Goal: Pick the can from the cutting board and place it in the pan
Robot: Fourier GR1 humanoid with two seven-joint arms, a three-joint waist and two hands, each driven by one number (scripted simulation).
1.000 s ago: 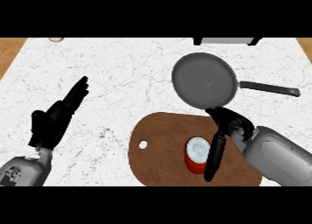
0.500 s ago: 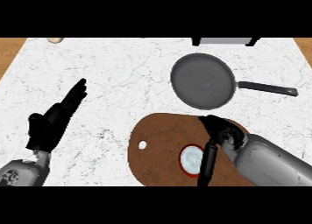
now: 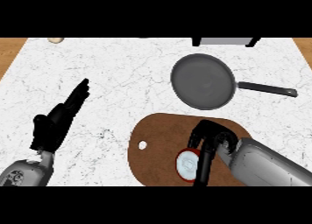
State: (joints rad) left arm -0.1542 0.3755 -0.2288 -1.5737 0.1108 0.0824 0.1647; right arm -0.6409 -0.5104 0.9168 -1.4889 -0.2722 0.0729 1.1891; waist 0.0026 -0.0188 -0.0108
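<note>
The can (image 3: 186, 164), red with a white top, is tipped toward me on the brown cutting board (image 3: 157, 142) near its front edge. My right hand (image 3: 210, 139) is at the can's right side. Its fingers arch over the can's far side, its thumb runs down along the can's right, and it is shut on the can. The dark grey pan (image 3: 203, 81) lies empty on the counter beyond the board, with its black handle (image 3: 267, 89) pointing right. My left hand (image 3: 54, 124) rests open at the left, fingers straight and pointing up.
A small beige object (image 3: 55, 40) lies at the counter's far left corner. A grey appliance (image 3: 223, 41) stands at the far edge behind the pan. Wooden strips border the white marble counter (image 3: 120, 78) on both sides.
My right hand has moved down and left onto the can and curled its fingers round it. The can has shifted slightly toward the board's front edge. The left hand has stayed still.
</note>
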